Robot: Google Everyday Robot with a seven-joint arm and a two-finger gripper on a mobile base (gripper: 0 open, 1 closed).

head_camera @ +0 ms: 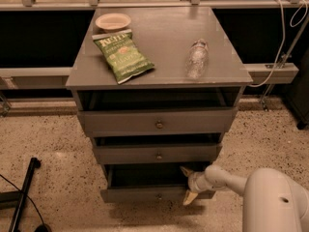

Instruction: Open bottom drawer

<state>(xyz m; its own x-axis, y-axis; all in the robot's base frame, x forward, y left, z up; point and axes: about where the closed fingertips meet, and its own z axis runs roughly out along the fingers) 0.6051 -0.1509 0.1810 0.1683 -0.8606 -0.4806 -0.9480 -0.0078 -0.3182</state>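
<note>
A grey three-drawer cabinet stands in the middle of the camera view. Its bottom drawer point(145, 195), the narrowest front with a small round knob point(159, 196), is pulled out and shows a dark gap behind its front. My gripper point(187, 183) is at the right end of that drawer front. One finger point(186, 170) is above the front's top edge and the other point(189, 197) hangs in front of it, so the fingers are spread over the edge. My white arm point(251, 190) reaches in from the lower right.
The middle drawer point(157, 154) and top drawer point(157, 123) sit above. On the cabinet top point(227, 71) lie a green chip bag point(123, 54), a small bowl point(113, 21) and a plastic bottle point(196, 59). A black stand point(23, 192) is at the lower left. Speckled floor surrounds the cabinet.
</note>
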